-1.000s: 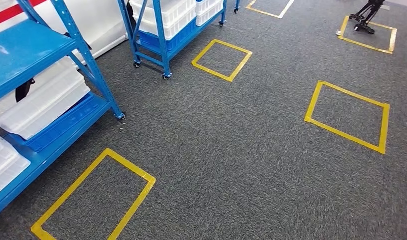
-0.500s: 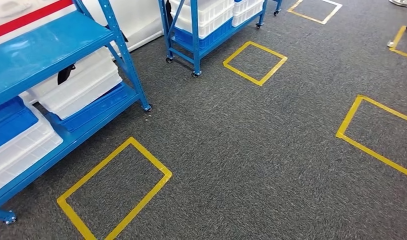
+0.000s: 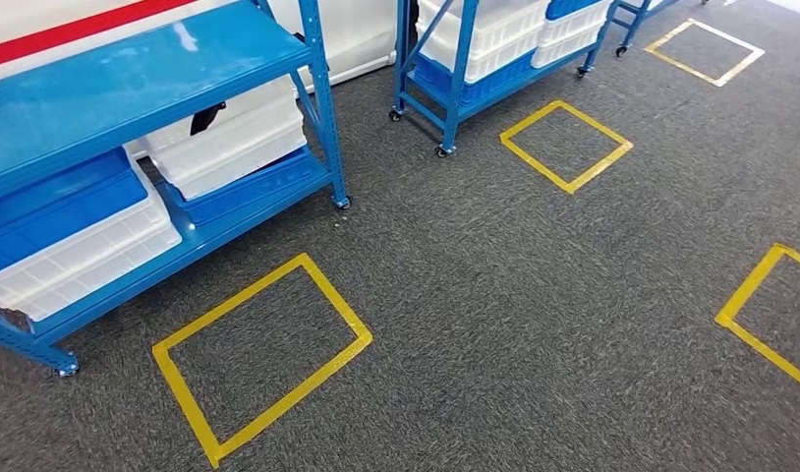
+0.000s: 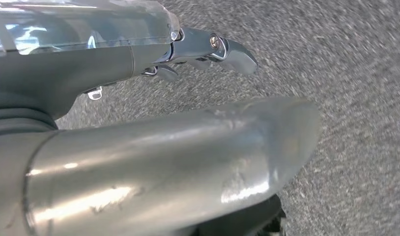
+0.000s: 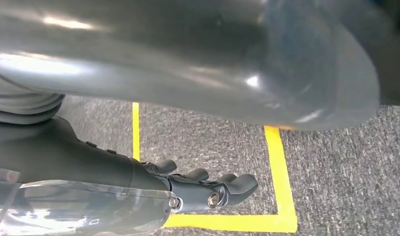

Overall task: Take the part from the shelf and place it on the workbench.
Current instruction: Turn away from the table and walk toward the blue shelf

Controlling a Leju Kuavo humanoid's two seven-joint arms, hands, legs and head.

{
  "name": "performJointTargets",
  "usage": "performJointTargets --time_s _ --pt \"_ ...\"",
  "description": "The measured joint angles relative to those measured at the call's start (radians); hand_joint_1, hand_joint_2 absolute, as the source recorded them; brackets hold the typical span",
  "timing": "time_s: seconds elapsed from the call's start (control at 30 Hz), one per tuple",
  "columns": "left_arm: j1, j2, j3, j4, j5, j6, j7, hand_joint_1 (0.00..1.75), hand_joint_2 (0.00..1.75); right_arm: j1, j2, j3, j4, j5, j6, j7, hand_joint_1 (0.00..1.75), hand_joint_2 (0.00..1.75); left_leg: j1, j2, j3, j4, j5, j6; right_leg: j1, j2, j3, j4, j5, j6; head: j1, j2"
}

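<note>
Two blue shelf units line the upper left of the frame above grey carpet marked with yellow tape squares.

White lidded bins and a blue bin sit on the near shelf; a dark item rests on the white bins, though whether it is the part cannot be told. Left robot hand and right robot hand hang over the carpet, fingers loosely curled, holding nothing.

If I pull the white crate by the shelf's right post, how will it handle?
The white crate looks like rigid moulded plastic, so probably stiff. It sits on a blue crate, so it may slide easily, smooth plastic on plastic. Something dark lies in it; weight unclear.
</note>
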Motion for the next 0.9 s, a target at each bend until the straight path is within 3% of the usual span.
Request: performJointTargets --time_s 0.07,0.13,0.2,0.27,0.33,0.4,0.47,0.5,0.53,0.6,0.67,0.7,0.77,0.83,0.9 --pt "0.000 0.000 0.004 0.000 0.000 0.000 0.000 0.00 0.00 0.000 0.000 0.000 0.000 0.000 0.000 -0.001 0.00 0.00 0.001 -0.029 0.001 0.005 -0.002 -0.004 -0.002 0.019 0.041 -0.111 0.081 -0.004 0.000 0.000" --pt "-0.001 0.000 0.006 0.000 0.000 0.000 0.000 0.00 0.00 0.001 -0.001 0.000 0.000 0.000 0.000 -0.003 0.00 0.00 -0.001 -0.054 -0.003 0.013 -0.007 -0.012 -0.004 0.058 0.086 -0.225 0.133 -0.007 0.001 0.000" --pt "-0.001 0.000 0.008 0.000 0.000 0.000 0.000 0.00 0.00 0.000 -0.001 0.000 0.001 0.000 0.000 -0.006 0.00 0.00 -0.002 -0.071 -0.010 0.016 -0.009 -0.024 -0.003 0.069 0.096 -0.254 0.137 -0.012 0.000 0.000" --pt "0.002 0.000 0.010 0.000 0.000 0.001 0.000 0.00 0.00 -0.004 -0.001 0.000 0.001 0.001 0.000 -0.007 0.00 0.00 0.001 -0.078 -0.014 0.017 -0.011 -0.035 -0.002 0.047 0.099 -0.259 0.140 -0.023 0.000 0.000" --pt "0.002 0.002 0.011 0.000 0.000 0.002 0.001 0.00 0.00 -0.004 -0.001 0.001 0.001 0.002 0.000 -0.008 0.00 0.00 0.000 -0.033 -0.034 0.065 -0.043 -0.045 -0.003 0.021 0.104 -0.268 0.142 -0.038 -0.004 0.000" --pt "-0.001 0.003 0.012 0.000 0.000 0.002 0.002 0.00 0.00 0.000 0.000 0.001 0.001 0.003 0.000 -0.008 0.00 0.00 0.000 0.024 -0.093 0.189 -0.111 -0.053 0.000 -0.008 0.106 -0.271 0.140 -0.047 -0.009 0.000" --pt "-0.001 0.003 0.012 0.000 0.000 0.002 0.002 0.00 0.00 0.001 0.000 0.001 0.001 0.003 0.000 -0.008 0.00 0.00 0.003 0.038 -0.146 0.299 -0.151 -0.059 0.003 -0.038 0.107 -0.270 0.137 -0.050 -0.010 0.000" --pt "0.001 0.003 0.012 0.000 0.000 0.002 0.003 0.00 0.00 0.001 0.000 0.001 0.001 0.003 0.000 -0.008 0.00 0.00 0.004 0.041 -0.149 0.307 -0.142 -0.060 0.004 -0.052 0.109 -0.270 0.135 -0.050 -0.010 0.000" --pt "0.002 0.003 0.012 0.000 0.000 0.003 0.003 0.00 0.00 0.001 0.000 0.001 0.001 0.003 0.000 -0.008 0.00 0.00 0.005 0.046 -0.130 0.271 -0.115 -0.060 0.004 -0.064 0.111 -0.270 0.133 -0.049 -0.010 0.000" --pt "0.001 0.003 0.013 0.000 0.000 0.006 0.004 0.00 0.00 0.001 0.000 0.002 0.001 0.003 0.000 -0.008 0.00 0.00 0.001 0.085 -0.055 0.126 -0.048 -0.052 0.006 -0.087 0.119 -0.269 0.127 -0.043 -0.010 0.000" --pt "-0.003 0.004 0.012 0.000 -0.001 0.014 0.012 0.00 0.00 0.000 0.000 0.002 0.001 0.005 0.000 -0.008 0.00 0.00 -0.007 0.119 -0.007 0.027 -0.016 -0.038 0.010 -0.107 0.127 -0.268 0.122 -0.034 -0.009 0.000" --pt "-0.003 0.004 0.012 0.000 -0.002 0.018 0.022 0.00 0.00 -0.001 0.000 0.002 0.001 0.006 0.001 -0.007 0.00 0.00 -0.011 0.121 -0.004 0.015 -0.016 -0.032 0.011 -0.117 0.129 -0.269 0.120 -0.029 -0.008 0.000" --pt "0.000 0.006 0.010 0.000 -0.002 0.022 0.042 0.00 0.00 -0.006 0.000 0.003 0.000 0.009 0.005 -0.006 0.00 0.00 -0.009 0.097 -0.002 0.007 -0.010 -0.020 0.009 -0.130 0.136 -0.271 0.117 -0.018 -0.006 0.000" --pt "0.001 0.007 0.008 0.000 -0.003 0.020 0.051 0.00 0.00 -0.007 0.000 0.004 0.000 0.011 0.010 -0.005 0.00 0.00 -0.003 0.074 0.005 -0.007 0.001 -0.006 0.006 -0.090 0.130 -0.239 0.090 -0.008 -0.002 0.000" --pt "-0.002 0.008 0.006 0.000 -0.002 0.016 0.052 0.00 0.00 -0.005 -0.001 0.005 0.000 0.011 0.014 -0.001 0.00 0.00 0.000 0.051 0.005 -0.012 0.008 0.003 0.001 -0.028 0.082 -0.132 0.030 -0.002 0.002 0.000"
